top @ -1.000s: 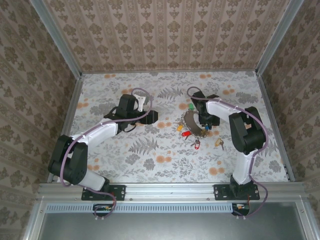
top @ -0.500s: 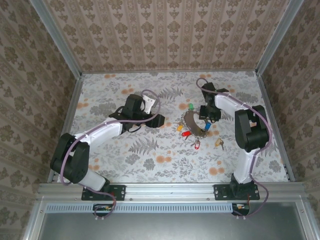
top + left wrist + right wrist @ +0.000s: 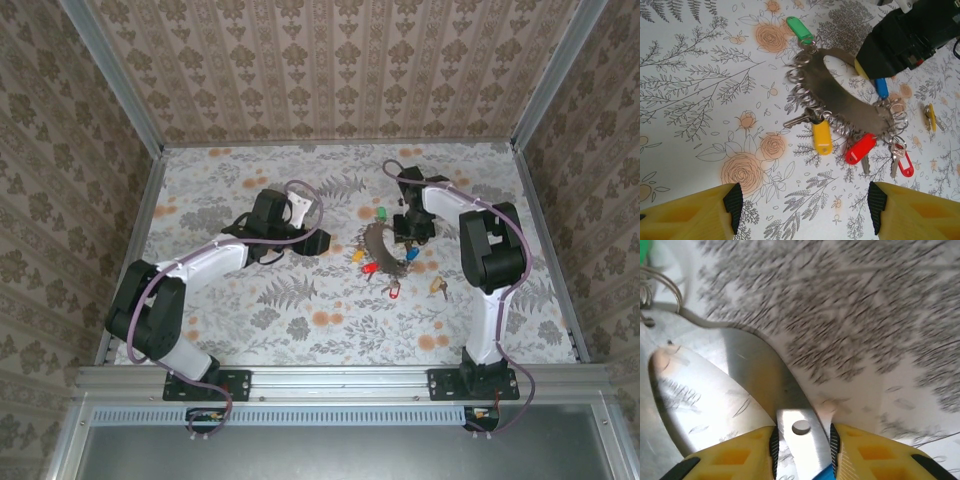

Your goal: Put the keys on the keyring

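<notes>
The keyring (image 3: 840, 95) is a curved grey-brown band edged with small rings, lying mid-table (image 3: 372, 240). Green (image 3: 800, 29), yellow (image 3: 822, 136) and red (image 3: 860, 148) keys hang along it. My left gripper (image 3: 805, 202) is open, hovering just left of the ring (image 3: 322, 243) with bare table between its fingers. My right gripper (image 3: 802, 435) stands over the ring's far end (image 3: 403, 232). It is part open around a flat metal piece with a round hole (image 3: 801, 427) and blue plastic at its base, seemingly the blue key (image 3: 881, 87).
A small red key (image 3: 904, 167) lies by the ring's near end. A yellow key with a brass piece (image 3: 930, 117) lies apart to the right. The floral table (image 3: 300, 310) is walled on three sides; open room is in front.
My left gripper has slid right, closer to the keyring. My right wrist has shifted a little left and back over the ring's far end.
</notes>
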Tool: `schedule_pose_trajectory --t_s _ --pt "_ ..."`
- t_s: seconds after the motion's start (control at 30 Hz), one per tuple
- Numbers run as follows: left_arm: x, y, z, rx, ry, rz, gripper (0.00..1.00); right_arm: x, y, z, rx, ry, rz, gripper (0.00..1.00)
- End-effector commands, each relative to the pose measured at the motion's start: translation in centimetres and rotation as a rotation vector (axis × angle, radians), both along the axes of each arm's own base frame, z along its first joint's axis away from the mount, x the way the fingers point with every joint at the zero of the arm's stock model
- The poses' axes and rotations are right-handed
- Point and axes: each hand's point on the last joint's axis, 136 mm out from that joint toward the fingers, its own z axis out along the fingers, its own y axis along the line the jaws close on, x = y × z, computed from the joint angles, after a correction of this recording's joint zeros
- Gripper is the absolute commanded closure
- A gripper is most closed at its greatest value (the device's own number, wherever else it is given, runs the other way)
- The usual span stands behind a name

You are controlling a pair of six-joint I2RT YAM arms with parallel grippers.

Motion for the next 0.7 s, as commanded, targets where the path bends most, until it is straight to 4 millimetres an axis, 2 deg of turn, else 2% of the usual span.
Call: schedule_pose_trajectory --t_s 0.0,0.03,0.1,0.17,0.23,0.3,0.4,0.47,0.53,0.67 --pt "-1.0 0.4 -0.7 -0.006 0.028 -0.005 0.30 -3.9 5.6 0.7 0.208 0.087 0.085 0.64" --pt "-1.3 0.7 -0.9 -0.001 0.030 -0.005 0.30 -3.9 6.0 1.2 0.210 0.070 0.082 0.63" --pt "-1.7 1.0 -1.3 0.012 0.031 -0.005 0.30 -3.6 5.0 2.0 0.154 0.029 0.018 0.59" --pt "-2.0 1.4 -1.6 0.025 0.030 -0.004 0.30 -3.4 1.9 2.9 0.008 -0.007 -0.153 0.57" --pt "-2.2 1.5 -1.6 0.027 0.027 -0.002 0.30 -4.2 0.2 3.6 -0.049 -0.022 -0.340 0.51" --pt "-2.3 1.6 -1.5 0.026 0.020 -0.002 0.30 -5.6 0.4 3.7 0.011 -0.015 -0.526 0.49" --pt "-2.4 1.5 -1.6 0.027 0.013 -0.009 0.30 -7.1 2.6 3.0 0.209 0.001 -0.794 0.49" --pt "-2.4 1.2 -1.7 0.029 0.007 -0.020 0.30 -7.3 4.3 2.7 0.328 0.027 -0.906 0.49" --pt "-2.4 0.9 -1.7 0.032 0.004 -0.035 0.30 -7.8 4.8 2.8 0.314 0.072 -0.994 0.49" --pt "-2.4 0.5 -1.4 0.031 -0.005 -0.050 0.30 -8.0 6.0 2.5 0.243 0.104 -1.021 0.48"
